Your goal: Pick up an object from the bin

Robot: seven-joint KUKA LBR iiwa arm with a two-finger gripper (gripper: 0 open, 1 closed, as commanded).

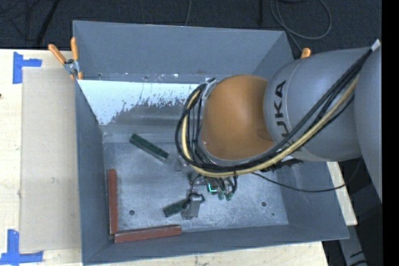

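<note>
From the camera above we see the arm reaching in from the right. Its orange cover and looped cables hang over the middle of the grey bin. Below the cover the pincer sits low over the bin floor, towards the near wall — whether it is wide or narrow we cannot tell. Just at its left lies a small dark green flat piece, tilted, on the floor near the middle; we cannot tell whether the two touch. Well apart, farther left and towards the far side, lies a dark green strip. In the near left corner one reddish-brown bar runs along the left wall and a second reddish-brown bar along the near wall — together an L.
</note>
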